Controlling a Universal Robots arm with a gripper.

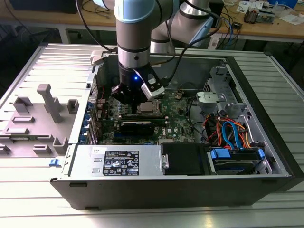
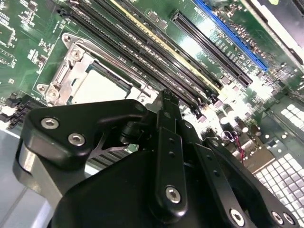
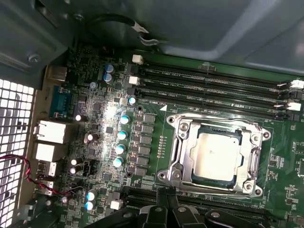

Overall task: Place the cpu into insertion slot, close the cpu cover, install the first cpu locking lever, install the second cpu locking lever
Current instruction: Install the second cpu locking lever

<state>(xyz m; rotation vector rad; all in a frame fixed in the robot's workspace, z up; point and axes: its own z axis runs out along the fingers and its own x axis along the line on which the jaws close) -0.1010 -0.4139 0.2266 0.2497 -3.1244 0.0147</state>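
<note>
The cpu (image 3: 216, 156) lies in the insertion slot (image 3: 166, 175) on the green motherboard, its silvery top facing up. Flat around it lies the cpu cover (image 3: 183, 147), a metal frame whose open middle shows the chip. The same cpu (image 2: 97, 88) and cover (image 2: 71, 71) appear in the second wrist view. My gripper (image 2: 164, 99) hangs just beside the socket over the long black memory slots, fingers together and holding nothing. In the exterior view the gripper (image 1: 134, 100) is low inside the case, at the left of the cpu (image 1: 149, 106).
The open computer case (image 1: 266, 142) walls in the board. A silver power supply (image 1: 118, 161) sits along its front. Drive bays with blue and orange cables (image 1: 232, 133) are at the exterior view's right. Grey fixtures (image 1: 47, 102) stand on the table at the left.
</note>
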